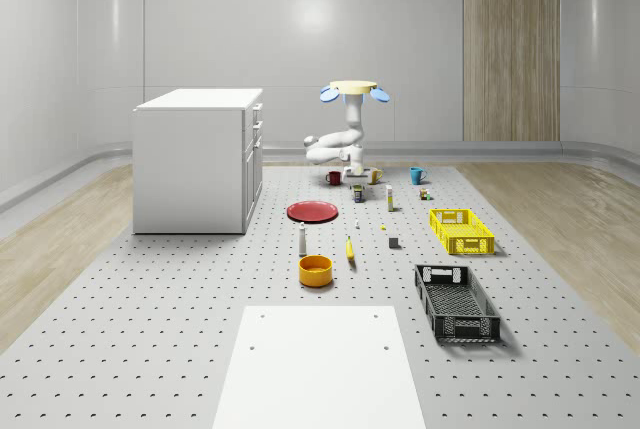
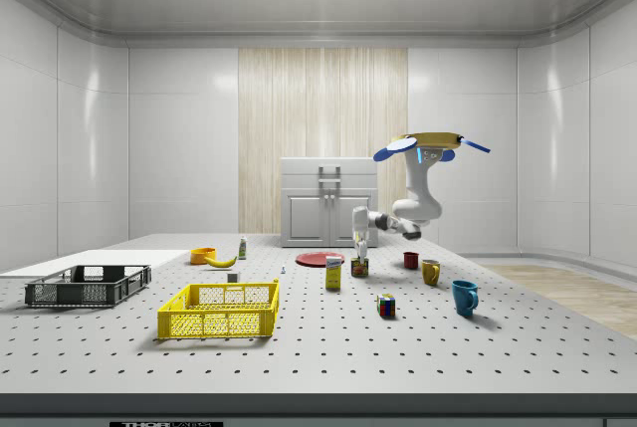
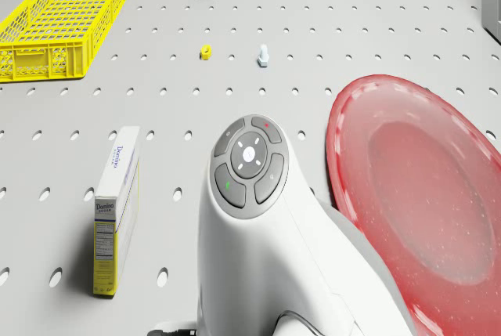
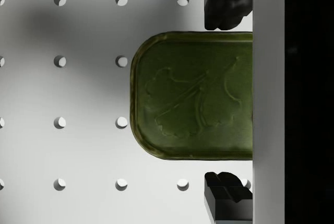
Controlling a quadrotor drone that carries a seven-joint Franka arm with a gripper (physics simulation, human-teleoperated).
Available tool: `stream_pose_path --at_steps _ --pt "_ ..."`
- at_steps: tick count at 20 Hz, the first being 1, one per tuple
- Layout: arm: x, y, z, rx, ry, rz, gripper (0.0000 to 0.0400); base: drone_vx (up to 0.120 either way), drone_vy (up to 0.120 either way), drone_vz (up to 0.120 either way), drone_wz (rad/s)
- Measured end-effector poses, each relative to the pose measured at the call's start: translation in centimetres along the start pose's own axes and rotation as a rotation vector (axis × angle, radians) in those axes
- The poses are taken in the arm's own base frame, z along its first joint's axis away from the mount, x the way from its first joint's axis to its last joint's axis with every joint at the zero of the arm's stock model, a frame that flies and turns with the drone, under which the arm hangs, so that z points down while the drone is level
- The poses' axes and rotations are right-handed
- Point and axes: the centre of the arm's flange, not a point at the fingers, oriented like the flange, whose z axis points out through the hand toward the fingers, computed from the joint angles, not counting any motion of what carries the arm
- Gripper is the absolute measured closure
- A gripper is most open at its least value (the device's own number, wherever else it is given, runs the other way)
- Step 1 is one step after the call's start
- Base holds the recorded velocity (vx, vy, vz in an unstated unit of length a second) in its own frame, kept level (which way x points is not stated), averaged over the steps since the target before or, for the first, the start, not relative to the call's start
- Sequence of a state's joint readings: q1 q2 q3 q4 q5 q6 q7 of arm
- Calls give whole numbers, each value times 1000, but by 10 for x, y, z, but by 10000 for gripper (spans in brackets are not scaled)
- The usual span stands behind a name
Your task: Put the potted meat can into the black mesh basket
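End effector poised open over the potted meat can, with a long carry ahead.

The drone (image 1: pixel 354 89) hovers above the far end of the table (image 1: pixel 180 349), arm folded down so the end effector (image 4: pixel 227 98) hangs directly over the potted meat can (image 4: pixel 193 96), which stands on the table. Its 2 fingers (image 4: pixel 225 7) sit spread on either side of the green lid, apparently touching nothing. Judged risk: any hover drift during descent could land a fingertip on the rim and tip or shove the can; the sugar box (image 3: pixel 116 209) and red plate (image 3: pixel 427 195) stand near the end effector. The black mesh basket (image 1: pixel 456 302) lies well apart from the end effector, so a weak pinch may slip in transit.
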State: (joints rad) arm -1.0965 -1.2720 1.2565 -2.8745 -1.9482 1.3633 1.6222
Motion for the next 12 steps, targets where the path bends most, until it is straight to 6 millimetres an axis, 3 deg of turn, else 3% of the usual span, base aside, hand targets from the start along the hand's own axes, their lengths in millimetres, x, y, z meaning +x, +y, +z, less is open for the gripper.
stream_pose_path --at_steps 7,11,12 --pt "0 0 9 0 0 0 0 0 0 0 0" --pt "0 0 11 0 0 0 85 0 0 0 0" --pt "0 0 11 0 1 0 89 0 0 0 0"
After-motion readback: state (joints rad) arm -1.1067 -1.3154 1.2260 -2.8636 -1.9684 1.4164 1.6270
